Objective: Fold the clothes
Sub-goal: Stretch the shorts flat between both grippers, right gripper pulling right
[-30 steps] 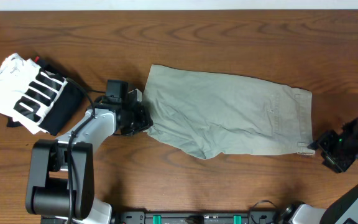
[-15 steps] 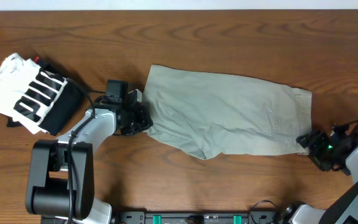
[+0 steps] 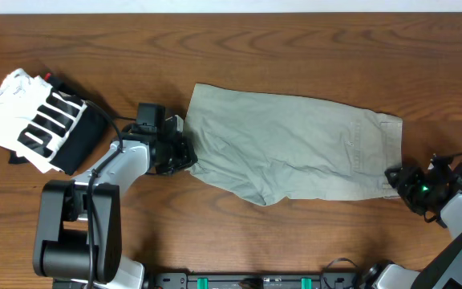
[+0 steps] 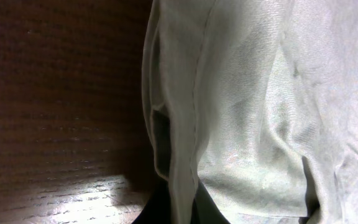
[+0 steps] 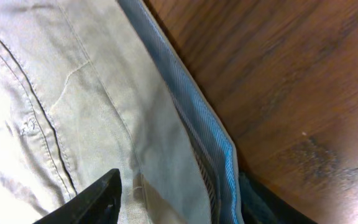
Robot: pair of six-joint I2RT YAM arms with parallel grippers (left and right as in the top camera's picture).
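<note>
On the wooden bench (image 3: 295, 48) the clothes (image 3: 295, 144) lie spread out, wrinkled — left pincer (image 3: 184, 152) clamped onto their left hem, right pincer (image 3: 398, 178) wide, straddling their right edge.

The grey-green woven cloth shorts (image 3: 295, 148) look matt and soft, wrinkled all over, and close under my left wrist the fine weave catches a faint sheen. Their waistband lining (image 5: 201, 124) is smoother pale blue cloth with fine stripes. The brown wooden table (image 3: 295, 48) shows its grain under a low satin gloss. My right fingers (image 5: 98, 199) are matt black plastic. The black-and-white striped cloth pile (image 3: 38, 120) looks soft and dull.
</note>
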